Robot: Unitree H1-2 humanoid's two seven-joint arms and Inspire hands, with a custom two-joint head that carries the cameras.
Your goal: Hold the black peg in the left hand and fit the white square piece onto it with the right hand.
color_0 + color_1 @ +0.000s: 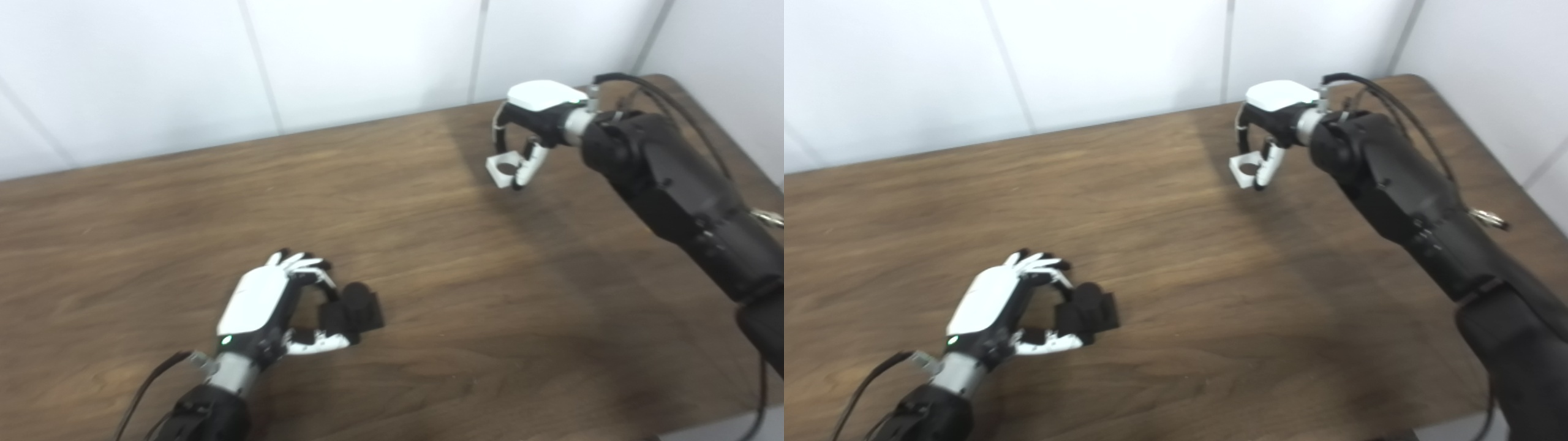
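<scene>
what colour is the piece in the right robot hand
White, with a round hole; clearest in the left eye view.

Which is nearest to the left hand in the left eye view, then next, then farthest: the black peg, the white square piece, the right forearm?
1. black peg: at the left hand fingers, near edge.
2. white square piece: far right, in the right hand.
3. right forearm: beyond it, rightmost.

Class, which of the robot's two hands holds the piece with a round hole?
The right hand, pinching the white square piece; the left hand grips the solid black peg.
</scene>
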